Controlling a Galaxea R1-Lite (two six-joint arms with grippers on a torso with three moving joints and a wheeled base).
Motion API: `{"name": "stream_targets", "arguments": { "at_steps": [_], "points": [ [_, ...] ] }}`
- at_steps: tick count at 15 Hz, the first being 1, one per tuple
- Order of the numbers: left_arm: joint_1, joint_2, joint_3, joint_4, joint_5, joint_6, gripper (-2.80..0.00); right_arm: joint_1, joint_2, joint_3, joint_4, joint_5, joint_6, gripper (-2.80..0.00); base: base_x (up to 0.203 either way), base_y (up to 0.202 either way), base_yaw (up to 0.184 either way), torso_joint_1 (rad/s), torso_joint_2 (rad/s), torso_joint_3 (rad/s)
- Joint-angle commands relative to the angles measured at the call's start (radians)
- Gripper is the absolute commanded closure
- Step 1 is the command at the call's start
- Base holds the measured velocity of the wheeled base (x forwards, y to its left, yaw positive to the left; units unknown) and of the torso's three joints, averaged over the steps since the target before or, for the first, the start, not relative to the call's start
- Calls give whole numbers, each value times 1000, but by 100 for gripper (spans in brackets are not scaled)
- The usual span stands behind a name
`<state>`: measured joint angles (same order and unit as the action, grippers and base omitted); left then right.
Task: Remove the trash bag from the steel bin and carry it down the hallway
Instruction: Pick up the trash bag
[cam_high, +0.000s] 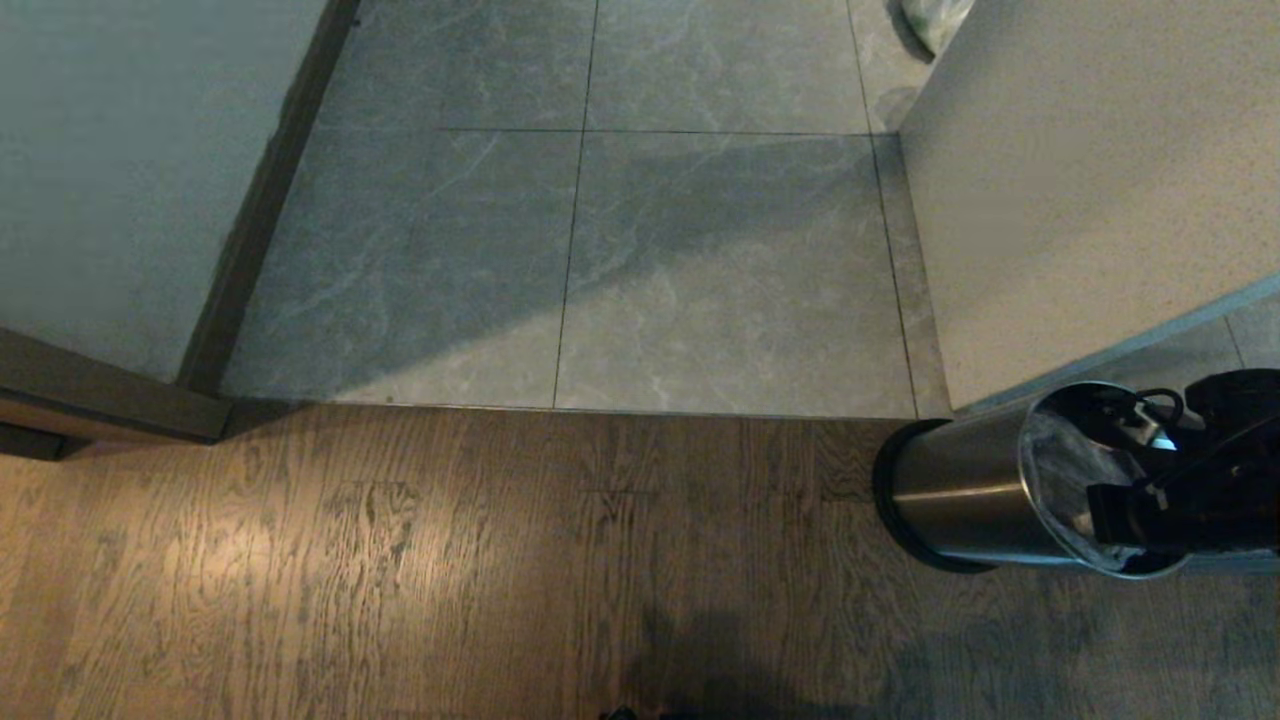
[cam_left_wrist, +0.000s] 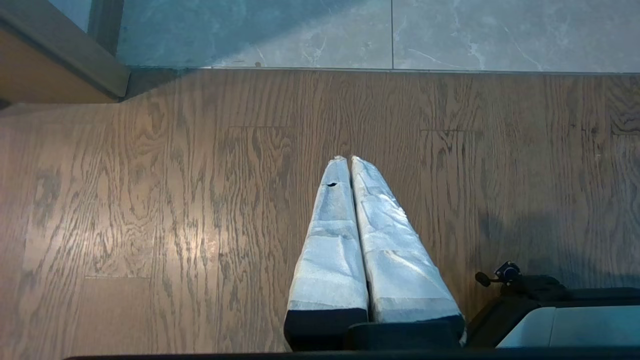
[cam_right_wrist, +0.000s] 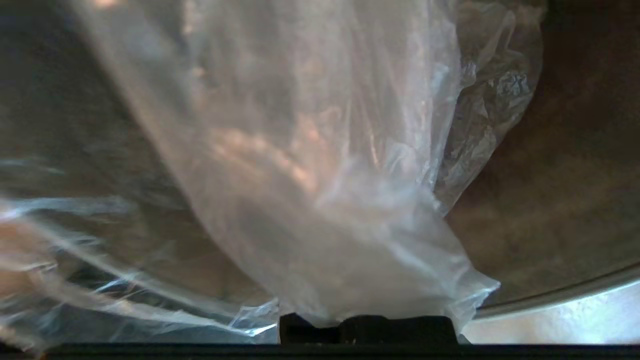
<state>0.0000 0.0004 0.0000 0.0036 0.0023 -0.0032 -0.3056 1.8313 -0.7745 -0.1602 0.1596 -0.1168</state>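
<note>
1. The right gripper is down inside the mouth of the steel bin. Its fingers are hidden under plastic, but they are squeezed tight, and a bunch of the trash bag is gathered right where they meet. So it looks like it has a pinch of the bag.

2. The trash bag is still inside the bin. It is thin, clear and crinkly, and it spreads out from the pinch like a fan.

3. My guess is that the bag is soft and floppy, and a bit slippery. It could tear if pulled hard or dragged on the rim. A thick bunch near the top edge is the best place to hold.

4. How heavy it is I cannot tell, because the rubbish does not show here.

5. The bin stands on the brown wood floor, next to a pale wall corner.

6. The hallway with grey tiles lies just past the wood.

7. The left gripper hangs over the wood floor, fingers pressed together, holding nothing.
</note>
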Motion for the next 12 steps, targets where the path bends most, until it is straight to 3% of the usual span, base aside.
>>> {"name": "stream_targets", "arguments": {
  "at_steps": [1,12],
  "points": [
    [0,0,0,-1,0,0,0,2,-39,0,0,0,2,0,0,0,0,0,0,0],
    [0,0,0,-1,1,0,0,2,-353,-8,64,2,32,0,0,0,0,0,0,0]
  ]
}}
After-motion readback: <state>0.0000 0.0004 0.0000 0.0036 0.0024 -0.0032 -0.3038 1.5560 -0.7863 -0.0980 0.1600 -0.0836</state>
